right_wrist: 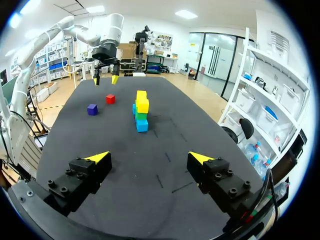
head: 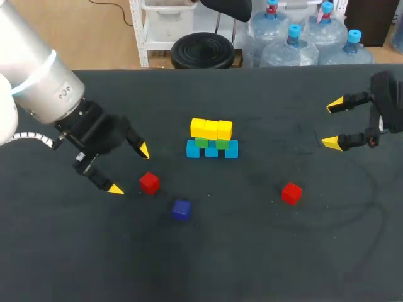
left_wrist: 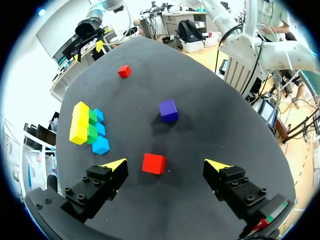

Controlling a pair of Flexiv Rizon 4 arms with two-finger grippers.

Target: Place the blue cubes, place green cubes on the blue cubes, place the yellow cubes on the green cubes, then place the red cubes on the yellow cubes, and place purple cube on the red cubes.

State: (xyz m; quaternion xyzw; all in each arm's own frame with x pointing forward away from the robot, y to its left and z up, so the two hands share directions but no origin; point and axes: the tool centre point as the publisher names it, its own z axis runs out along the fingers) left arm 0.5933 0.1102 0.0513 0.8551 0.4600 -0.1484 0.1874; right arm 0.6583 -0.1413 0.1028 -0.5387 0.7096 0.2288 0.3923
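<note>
Stack: three light-blue cubes [head: 211, 151], two green cubes [head: 201, 143], three yellow cubes [head: 211, 129]. Two red cubes [head: 149, 183] sit at its 8 and 4 o'clock, one purple cube [head: 181, 209] at 7. Left gripper [head: 130, 170], right gripper [head: 332, 124]: fingers spread wide.

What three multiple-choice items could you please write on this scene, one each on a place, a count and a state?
1. Where is the purple cube?
A. Gripped by the left jaws.
B. Gripped by the right jaws.
C. On the table, near a red cube.

2. How many red cubes lie loose?
A. One.
B. Two.
C. Three.

3. How do the left jaws stand?
A. Open.
B. Shut on a red cube.
C. Shut on nothing.

Answers:
1 C, since it sits on the bare table just beside that red cube.
2 B, since there is that one and a second red cube further right.
3 A, since they stand wide apart, with the red cube ahead of them untouched.
</note>
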